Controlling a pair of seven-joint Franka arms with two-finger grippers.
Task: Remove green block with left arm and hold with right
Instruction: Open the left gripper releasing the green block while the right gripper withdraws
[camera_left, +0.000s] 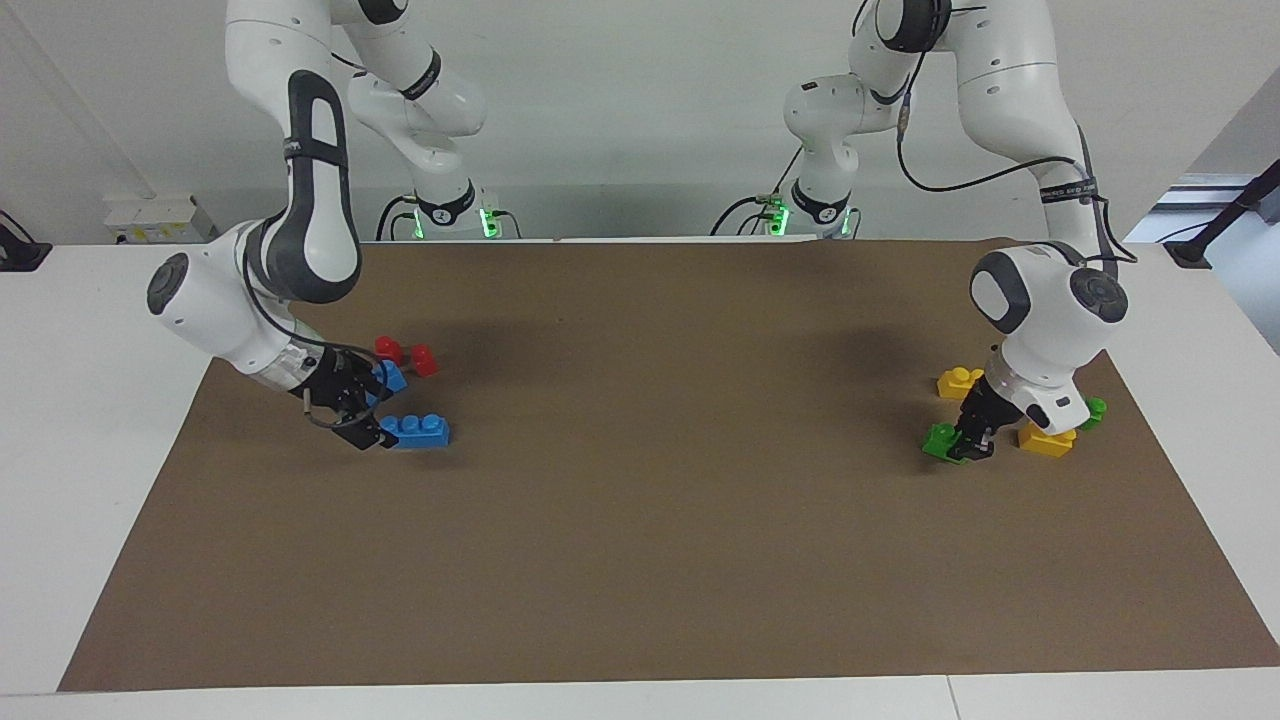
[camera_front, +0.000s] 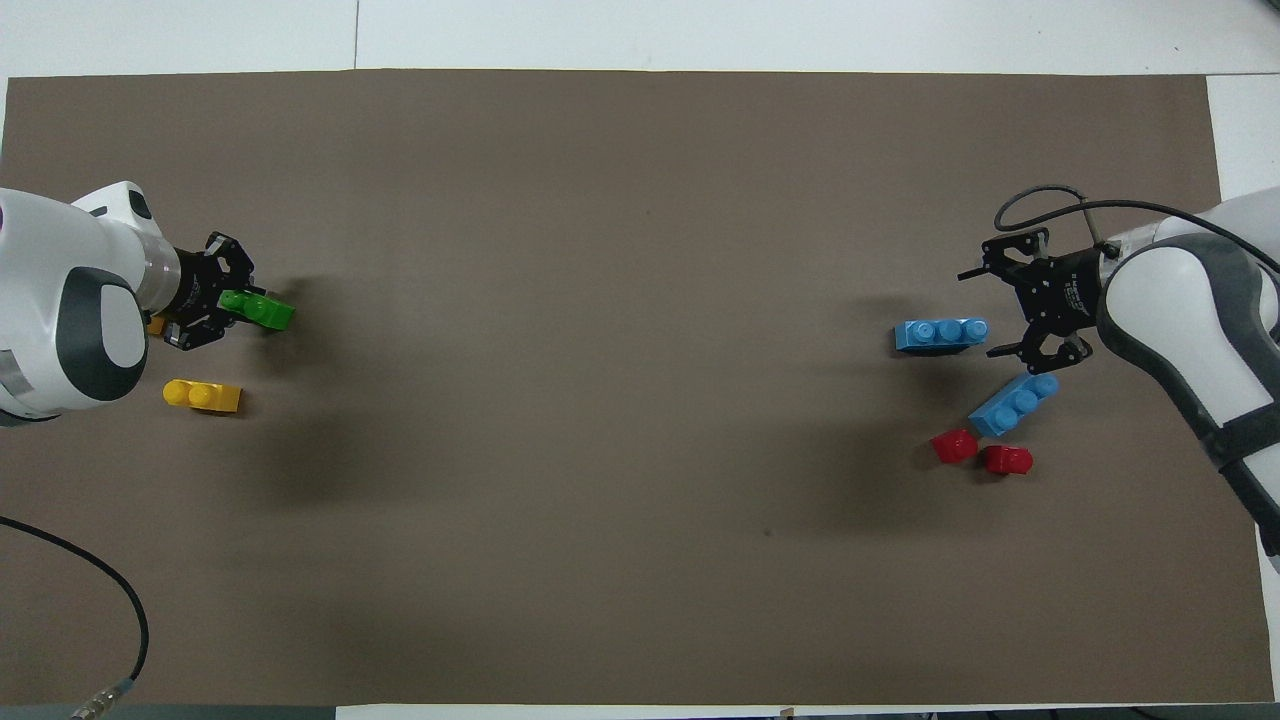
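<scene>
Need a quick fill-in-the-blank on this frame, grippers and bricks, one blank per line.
The left gripper is ___ on the green block.
The right gripper, beside a blue brick, has its jaws ___.
That blue brick carries ___ studs.
Nearer to the robots lie ___ red pieces.
Missing words: shut; open; three; two.

Left gripper (camera_front: 232, 312) grips the green block (camera_front: 262, 310) at the mat's (camera_front: 640, 250) left-arm end, near a yellow brick (camera_front: 203, 396). Right gripper (camera_front: 1010, 312), fingers spread, sits just beside a blue brick (camera_front: 940, 334).
</scene>
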